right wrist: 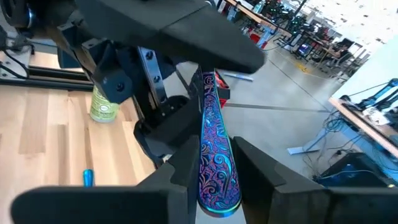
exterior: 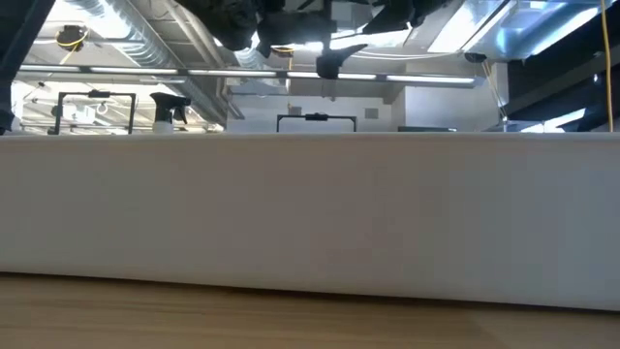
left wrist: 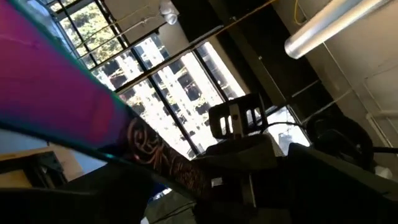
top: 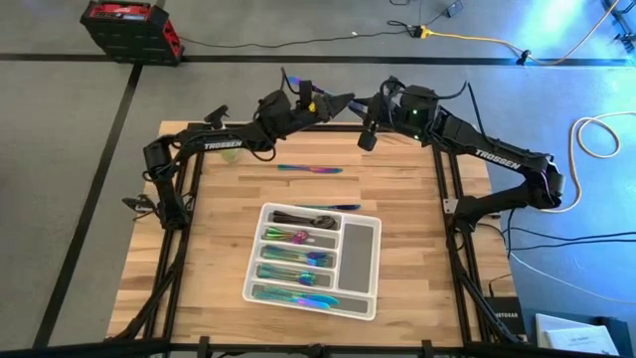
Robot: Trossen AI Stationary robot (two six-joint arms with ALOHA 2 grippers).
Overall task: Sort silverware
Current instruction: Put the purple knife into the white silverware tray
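Note:
My right gripper (top: 350,107) is raised over the table's far edge and is shut on an iridescent purple-blue piece of silverware (right wrist: 214,143) with a floral pattern. My left gripper (top: 310,99) faces it, open, with its fingers (right wrist: 152,78) standing around that piece's middle, its far end showing beyond them. In the left wrist view the same piece (left wrist: 68,99) crosses close in front of the camera. A second iridescent piece (top: 310,169) lies flat on the table. A dark one (top: 333,207) lies by the far rim of the white tray (top: 360,239). My right gripper pinches the handle (right wrist: 219,177) of the iridescent piece between its two fingers. The handle lies along the fingers, its rounded free end back toward the wrist. The piece is lifted clear, roughly level, pointing at my left gripper. My left gripper: I cannot tell whether it touches the piece.
The tray's compartments hold several sorted iridescent pieces (top: 298,261); its long right-hand compartment is bare. In the low view the tray's wall (exterior: 310,213) blocks nearly everything. A yellow-green spray bottle (right wrist: 104,102) stands at the far left of the table.

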